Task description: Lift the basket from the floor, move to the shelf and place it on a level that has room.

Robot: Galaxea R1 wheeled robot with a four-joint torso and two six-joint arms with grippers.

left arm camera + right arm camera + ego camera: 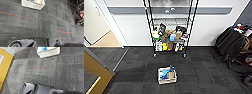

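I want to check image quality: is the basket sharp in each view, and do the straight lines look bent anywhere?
Head view: the basket is soft and blocky, and the shelf posts lean inward, a wide-angle effect. Left wrist view: the basket weave is blurred and cut by the frame edge. Right wrist view: the same, with even light on the floor.

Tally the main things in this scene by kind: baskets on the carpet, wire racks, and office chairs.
Baskets: 1, the basket on the floor
Wire racks: 1, the shelf
Office chairs: 1, the black chair
Total: 3
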